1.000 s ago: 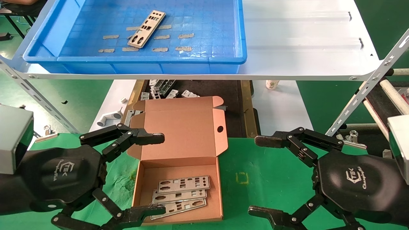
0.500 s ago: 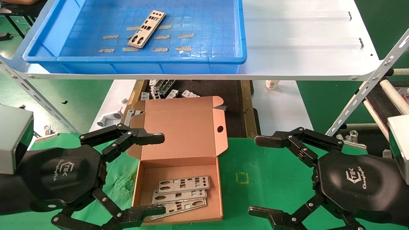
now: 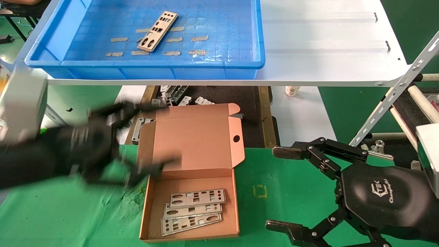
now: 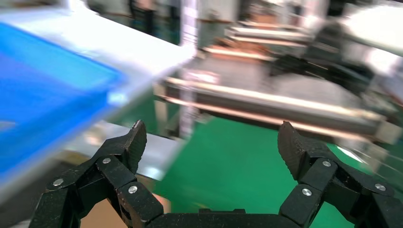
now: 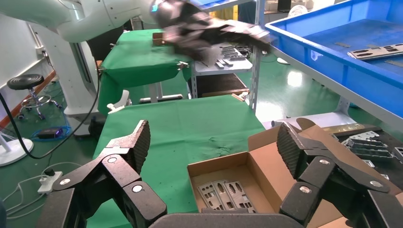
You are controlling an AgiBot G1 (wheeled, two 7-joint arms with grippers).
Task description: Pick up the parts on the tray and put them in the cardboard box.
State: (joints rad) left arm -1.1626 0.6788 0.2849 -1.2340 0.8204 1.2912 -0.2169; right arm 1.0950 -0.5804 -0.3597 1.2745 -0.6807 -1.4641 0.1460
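One silver part (image 3: pixel 157 31) lies slantwise in the blue tray (image 3: pixel 154 63) on the shelf; it also shows in the right wrist view (image 5: pixel 378 51). Three parts (image 3: pixel 193 209) lie stacked in the open cardboard box (image 3: pixel 192 144), also seen in the right wrist view (image 5: pixel 223 194). My left gripper (image 3: pixel 169 133) is open and empty, blurred in motion, raised beside the box lid's left side and below the tray. The left wrist view shows its open jaws (image 4: pixel 211 137) holding nothing, with the tray (image 4: pixel 38 95) off to one side. My right gripper (image 3: pixel 274 188) is open and empty over the green cloth, right of the box.
The white shelf board (image 3: pixel 325 44) carries the tray and overhangs the space behind the box. Grey brackets (image 3: pixel 178 96) lie under the shelf behind the box. A slanted metal strut (image 3: pixel 394 92) stands at the right. Green cloth (image 3: pixel 291 178) covers the table.
My left gripper has lifted from the table's near edge and moved up and away toward the shelf, still open and empty. The right gripper has barely moved.
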